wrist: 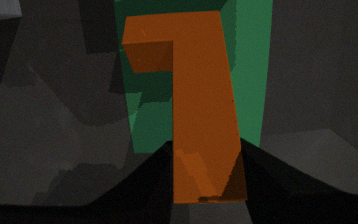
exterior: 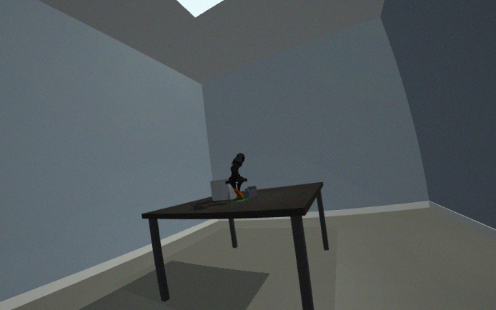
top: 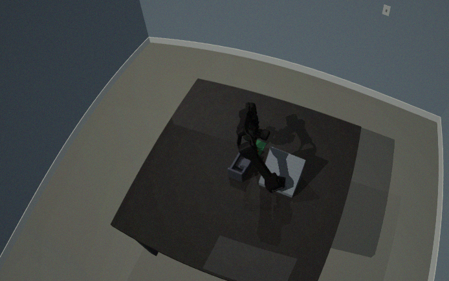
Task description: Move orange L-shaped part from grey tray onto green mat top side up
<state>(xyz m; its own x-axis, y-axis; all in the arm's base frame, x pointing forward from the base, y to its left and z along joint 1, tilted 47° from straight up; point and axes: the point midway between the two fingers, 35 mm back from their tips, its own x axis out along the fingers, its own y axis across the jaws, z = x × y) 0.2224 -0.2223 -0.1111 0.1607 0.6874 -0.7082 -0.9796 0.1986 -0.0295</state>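
Note:
The orange L-shaped part (exterior: 239, 193) (wrist: 205, 100) is out of the tray and held over the green mat (top: 261, 145) (exterior: 239, 200) (wrist: 256, 75). My gripper (exterior: 236, 187) (wrist: 204, 147) is shut on the straight end of the part, one finger on each side. The part slants, with the gripped end up and the L-shaped end down close to the mat. Whether the low end touches the mat, I cannot tell. The grey tray (top: 237, 175) (exterior: 252, 193) stands beside the mat, its pocket empty. The arm hides most of the part in the top view.
A pale block (top: 296, 165) (exterior: 220, 190) (wrist: 7, 10) stands close beside the mat, on the opposite side from the tray in the exterior view. The arm reaches past it. All stand on the dark table (top: 172, 185) (exterior: 289, 198).

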